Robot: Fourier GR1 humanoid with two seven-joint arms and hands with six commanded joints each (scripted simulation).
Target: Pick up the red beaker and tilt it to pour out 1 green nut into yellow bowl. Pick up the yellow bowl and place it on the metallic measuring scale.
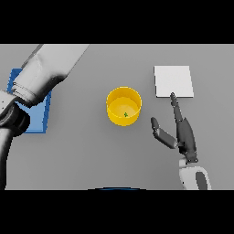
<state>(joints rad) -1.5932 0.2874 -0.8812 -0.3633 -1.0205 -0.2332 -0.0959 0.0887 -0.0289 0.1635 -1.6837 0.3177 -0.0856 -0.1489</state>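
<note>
In the head view, the yellow bowl [124, 106] is sitting upright near the middle of the grey surface [91, 151], and one small green nut [125, 114] is lying inside it on the bottom. To the right of the bowl and a little farther back, the metallic measuring scale [173, 81] is lying flat as a pale square plate, apart from the bowl.

The right hand [181, 132] is reaching up from the lower right, its fingers [175, 106] stretching straight toward the scale, with their tips overlapping the plate's near edge. Its thumb [161, 133] is spreading out to the left toward the bowl without touching it. The hand is holding nothing.

The left arm [43, 73] is crossing the upper left corner as a large white and grey limb, covering much of a blue tray [40, 114] lying on the surface there. The left hand itself is lying outside the view, and the red beaker is not appearing anywhere.
</note>
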